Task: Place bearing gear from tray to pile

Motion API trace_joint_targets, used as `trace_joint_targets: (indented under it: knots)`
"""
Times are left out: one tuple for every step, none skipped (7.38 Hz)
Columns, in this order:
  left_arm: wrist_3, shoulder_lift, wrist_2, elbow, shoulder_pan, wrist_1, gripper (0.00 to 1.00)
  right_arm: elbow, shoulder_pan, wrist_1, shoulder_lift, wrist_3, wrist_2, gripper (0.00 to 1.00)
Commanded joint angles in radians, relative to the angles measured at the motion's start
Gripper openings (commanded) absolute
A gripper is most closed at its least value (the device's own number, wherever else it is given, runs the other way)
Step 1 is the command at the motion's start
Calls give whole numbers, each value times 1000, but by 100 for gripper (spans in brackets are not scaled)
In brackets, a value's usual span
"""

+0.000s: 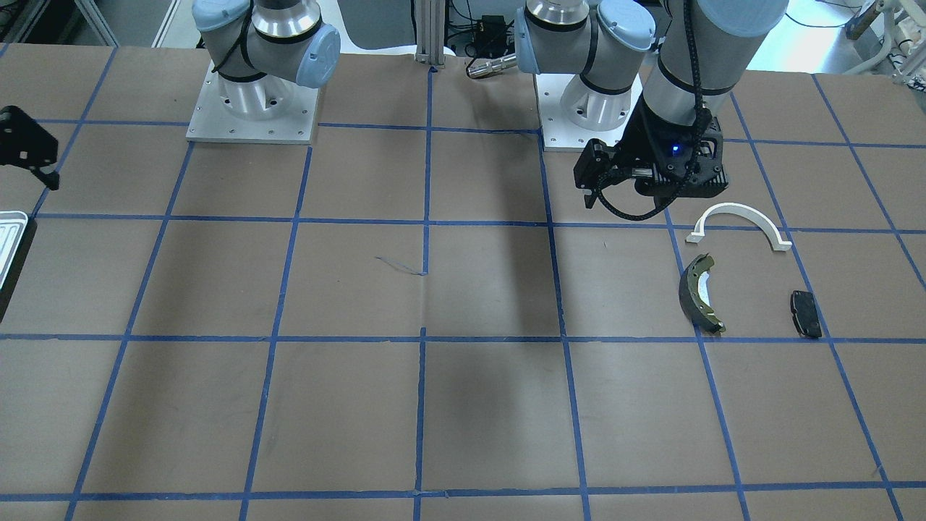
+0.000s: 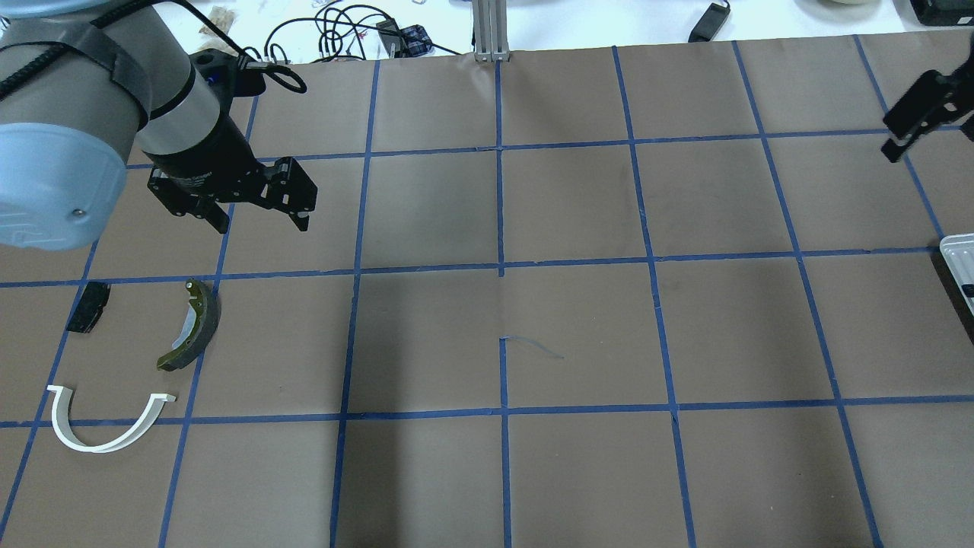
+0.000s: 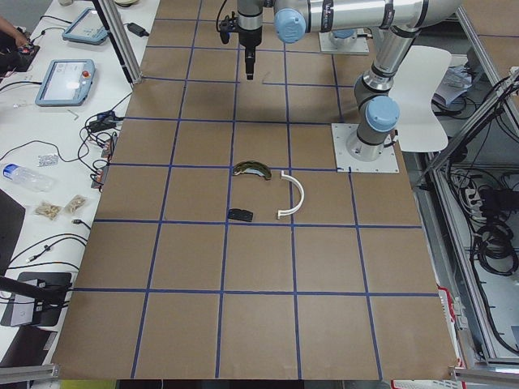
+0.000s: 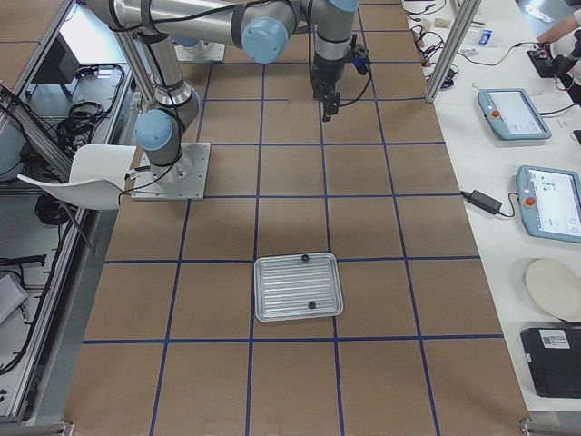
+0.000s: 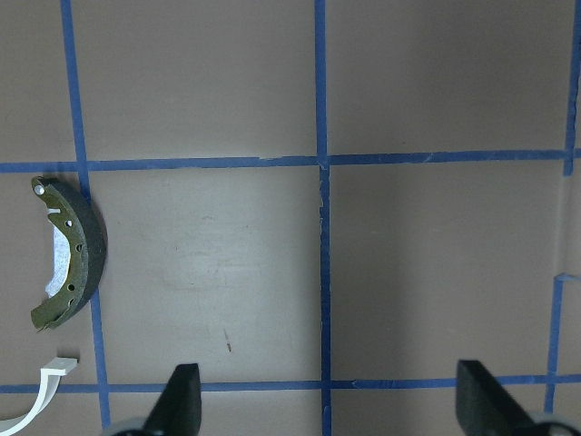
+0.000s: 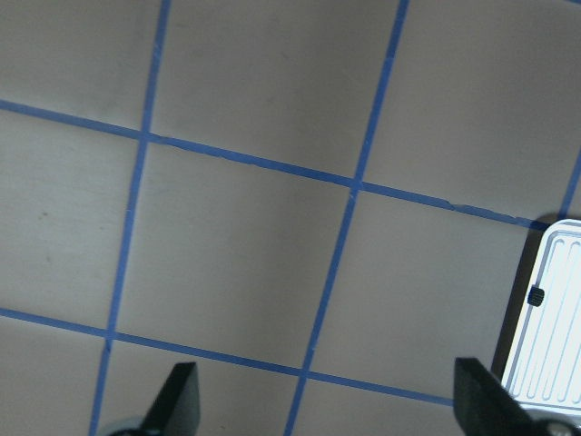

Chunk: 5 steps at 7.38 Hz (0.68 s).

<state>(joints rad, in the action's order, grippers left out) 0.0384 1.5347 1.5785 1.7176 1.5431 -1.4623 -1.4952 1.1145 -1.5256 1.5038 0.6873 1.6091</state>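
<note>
The silvery ribbed tray (image 4: 298, 287) lies on the table with two small dark parts on it, one near each long edge; I cannot tell which is the bearing gear. Its edge shows in the right wrist view (image 6: 545, 318). The pile holds a white half-ring bracket (image 2: 91, 447), an olive-and-black brake shoe (image 2: 194, 327) and a flat black pad (image 2: 87, 307). My left gripper (image 2: 264, 224) hangs open and empty above the table just beyond the brake shoe (image 5: 71, 254). My right gripper (image 2: 902, 148) is open and empty, beyond the tray (image 2: 960, 266).
Brown paper with a blue tape grid covers the table. Both arm bases (image 1: 252, 108) are bolted at the robot's edge. Cables and screens lie on the side bench (image 3: 65, 81). An aluminium post (image 2: 491, 30) stands at the far edge.
</note>
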Motion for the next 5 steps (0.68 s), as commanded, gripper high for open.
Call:
trace_joint_targets:
  knots:
    - [0,-1,0,-1,0,0,100,-5,-151,-164,-112,260,61,100]
    - [0,4,0,-7,0,0,100,-5,-198,-198,-150,406,74,100]
    - [0,-4,1,2,0,-1,100,-7,-249,-200,-192,536,72,100]
    - [2,-2,1,4,0,0,100,-7,-299,-275,-247,663,71,100]
    - [0,-2,14,4,0,0,100,-7,-333,-369,-301,819,72,100]
